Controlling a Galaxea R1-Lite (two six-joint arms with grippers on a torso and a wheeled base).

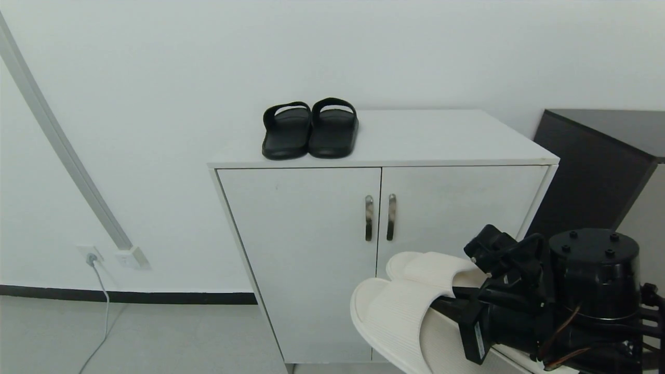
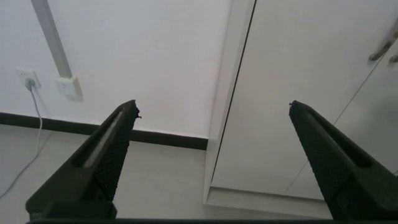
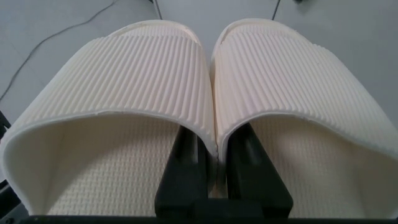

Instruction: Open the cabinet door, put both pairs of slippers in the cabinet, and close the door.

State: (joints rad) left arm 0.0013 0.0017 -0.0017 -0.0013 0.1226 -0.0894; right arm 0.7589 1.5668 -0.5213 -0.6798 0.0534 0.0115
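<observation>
Cream slippers [image 1: 400, 311] sit lower right in the head view, inner walls pinched together by the right gripper [image 3: 215, 155]. Left gripper [image 2: 212, 106] gapes wide and empty, low before the cabinet [image 1: 441, 135]. Black slippers [image 1: 310, 130] rest on its top, upper centre. Both doors [image 1: 306, 234] are shut, so opening seems the step in hand: the free claw must close on a handle [image 1: 369, 218] and pull.
</observation>
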